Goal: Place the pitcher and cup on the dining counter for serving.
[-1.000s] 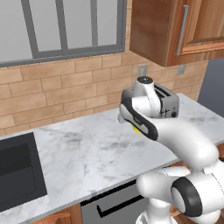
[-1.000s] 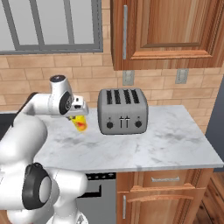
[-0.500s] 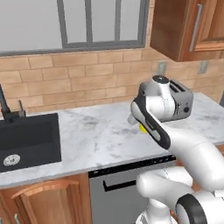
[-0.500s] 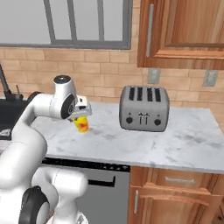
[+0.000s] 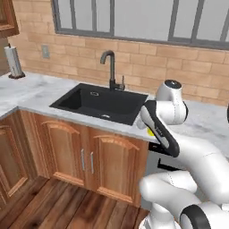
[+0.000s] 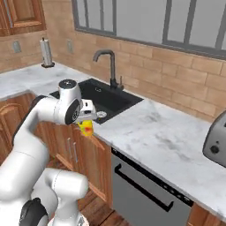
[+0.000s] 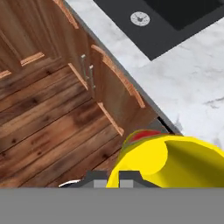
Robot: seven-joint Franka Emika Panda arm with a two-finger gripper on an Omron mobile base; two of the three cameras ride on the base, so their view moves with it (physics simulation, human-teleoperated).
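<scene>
Your claw was clamped on the cup, the yellow body with its red mark hanging just below the hand, out past the front edge of the worktop and above the wooden floor. In the hand view the cup sat so close to the lens that its lower part was cut off by the frame, and the fingertips showed at the bottom, one on each side of its rim. From the left base view you could see just a sliver of yellow beside the forearm; the claw there was covered by the arm. No writing could be read on the cup; the red mark was too blurred to make out. Beyond the cup lay the black sink set into the marble, with its dark faucet behind. Farther back a paper towel roll stood on the worktop near the brick wall, and a toaster was cut off at the right edge.
</scene>
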